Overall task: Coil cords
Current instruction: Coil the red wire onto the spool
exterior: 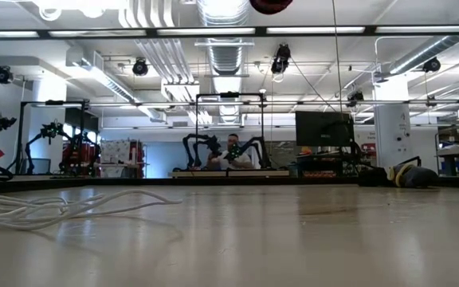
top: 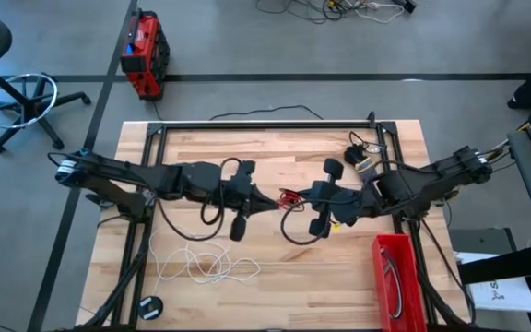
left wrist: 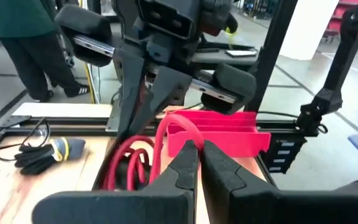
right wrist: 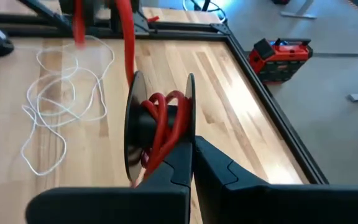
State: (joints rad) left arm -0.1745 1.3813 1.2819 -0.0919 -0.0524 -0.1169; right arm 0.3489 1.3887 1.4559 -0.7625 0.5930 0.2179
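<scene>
White cord (exterior: 46, 209) is lying in loose loops nearest the low camera, on the tabletop (top: 275, 267) front-left. Red cord (top: 289, 197) is hanging mid-table between both claws, its long axis running left-right. Left claw (left wrist: 199, 163) is pinching shut on red cord. Right claw (right wrist: 190, 163) is closing narrow on a disc spool (right wrist: 160, 127) wound with red cord, seen in both wrist views.

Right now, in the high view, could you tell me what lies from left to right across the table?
Small black coil → white cord → left claw → red cord → right claw → red bin.
</scene>
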